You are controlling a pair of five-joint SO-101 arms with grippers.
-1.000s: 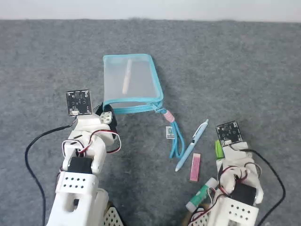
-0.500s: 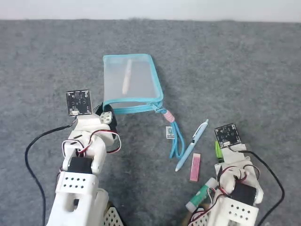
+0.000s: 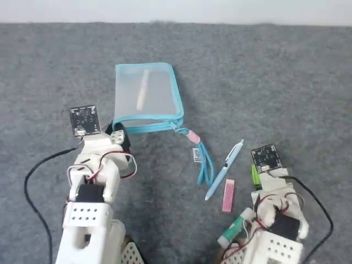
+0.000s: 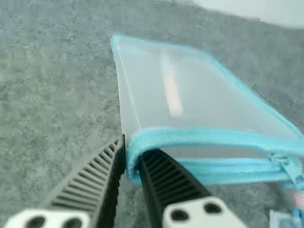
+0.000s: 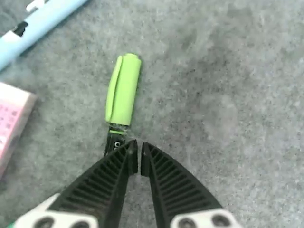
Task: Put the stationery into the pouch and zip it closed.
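The pouch [image 3: 146,96] is seen lying at the far left of the grey worktop [image 3: 286,82], its near-left corner pinched at the zip edge [image 4: 199,137] by the clenched left jaws. By that grip the mouth, which faces the near side, is judged to be steadied so that things can be slid in. One pale stick [image 3: 143,94] is already seen through the clear wall. The zip looks undone along the near edge, with its pink pull [image 3: 192,136] resting at the right corner.

The right jaws are pressed together, with only a slit between them, at the dark end of a green highlighter [image 5: 123,90] lying on the near right of the worktop. Whether that end is nipped or merely touched cannot be told. The highlighter is taken to be the next item to be picked up.

Three more items are left outside, just left of the right arm [image 3: 275,220]:
- a blue pen [image 3: 224,169], lying slantwise;
- a pink eraser [image 3: 227,195], just beside the pen's near tip;
- a green-and-white glue stick, close against the arm's base.

The pouch's blue strap [image 3: 204,162] is trailed from the pull towards the pen, across the likely path from these items to the mouth, and could be snagged.
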